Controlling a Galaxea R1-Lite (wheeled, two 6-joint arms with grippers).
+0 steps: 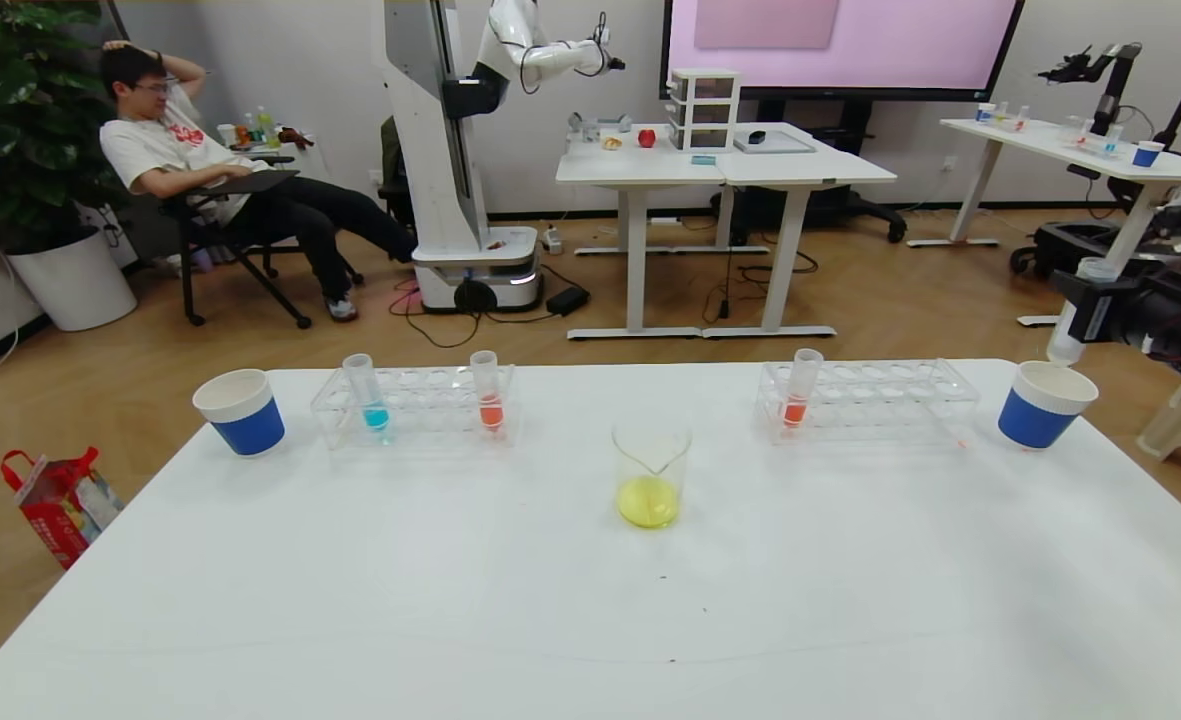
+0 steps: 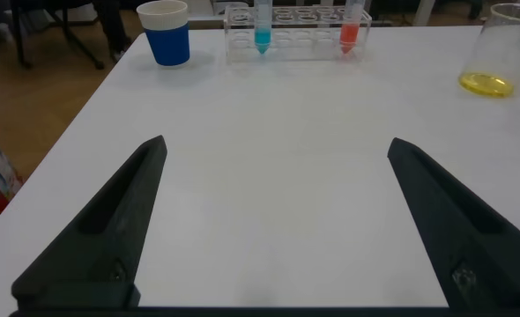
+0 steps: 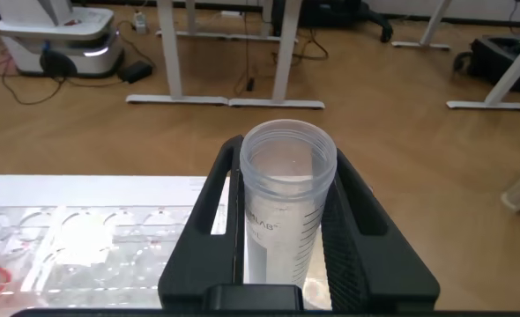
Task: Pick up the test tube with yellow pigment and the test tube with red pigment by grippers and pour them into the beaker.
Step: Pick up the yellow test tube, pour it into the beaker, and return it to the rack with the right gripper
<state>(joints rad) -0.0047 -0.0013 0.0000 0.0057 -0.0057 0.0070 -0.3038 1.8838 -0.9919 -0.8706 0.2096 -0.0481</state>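
We identify the setting as a robotics laboratory arranged for a chemistry-style exercise. Beside the right gripper, we see a white table carrying clear tube racks, blue paper cups and a glass beaker. Well beyond that gripper, we note a second white robot on a wheeled base, height-adjustable desks, a large wall display, floor cables and a seated person. A further desk behind the gripper carries similar cups and tubes.
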